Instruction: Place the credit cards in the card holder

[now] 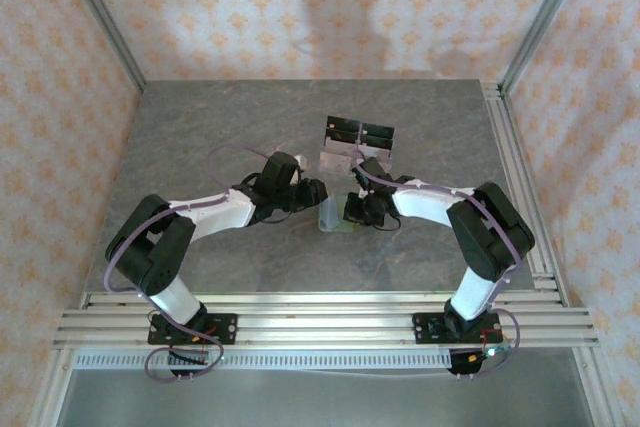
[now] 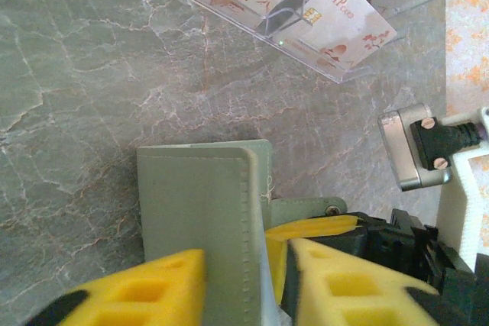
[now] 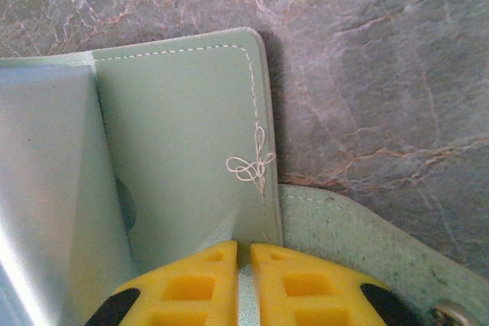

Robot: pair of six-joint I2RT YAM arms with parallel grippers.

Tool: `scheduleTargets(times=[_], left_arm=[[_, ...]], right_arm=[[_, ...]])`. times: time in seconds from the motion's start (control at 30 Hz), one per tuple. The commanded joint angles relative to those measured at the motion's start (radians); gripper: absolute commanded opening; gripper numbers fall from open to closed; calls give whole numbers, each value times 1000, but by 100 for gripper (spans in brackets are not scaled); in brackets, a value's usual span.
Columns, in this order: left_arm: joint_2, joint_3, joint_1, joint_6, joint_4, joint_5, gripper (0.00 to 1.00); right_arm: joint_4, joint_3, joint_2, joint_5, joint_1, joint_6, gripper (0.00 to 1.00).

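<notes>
The sage-green card holder [image 3: 183, 135] stands opened on the grey stone-look table [image 1: 200, 137], midway between the two arms and just short of the clear stand [image 1: 357, 137], where the credit cards [image 2: 344, 17] lean on edge. The right gripper [image 3: 244, 253] has its yellow fingers drawn almost together on the stitched edge of one flap, beside the snap tab [image 3: 359, 227], a firm pinch by the look of it. The left gripper [image 2: 244, 265] faces the wallet from the opposite side, its fingers parted to either side of the other cover; whether they actually press it cannot be told from this angle. The cards lie beyond the holder, away from the arm bases, and the wallet's long axis points roughly toward them. The right arm sits nearer the stand, and though it appears to be the anchor now, freeing a hand for the first card is likely the right's job
</notes>
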Motion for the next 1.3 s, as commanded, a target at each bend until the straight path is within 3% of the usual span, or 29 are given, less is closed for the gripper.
scheduleTargets(times=[0.0,0.13,0.37,0.6,0.77,0.9,1.07,1.27], left_arm=[[2,-18,-2,8,44,-21,22],[2,-15,-3,9,50,-21,18],[15,-3,-2,20,23,-33,0],[6,-10,-2,59,-40,-83,0],[5,-18,-2,70,-62,-100,0],[2,-24,-2,80,-76,-109,0],[-5,-37,-2,92,-90,-121,0],[1,-44,0,99,-88,-128,0]], right_arm=[[-31,-55,73,80,-5,-15,13],[-29,-59,74,81,-5,-14,13],[-38,-50,68,72,-5,-14,13],[-179,6,-81,132,-11,-46,32],[-299,51,-205,209,-20,-72,35],[-329,96,-253,196,-20,-92,37],[-307,166,-182,83,-20,-124,42],[-258,213,-52,54,-16,-142,42]])
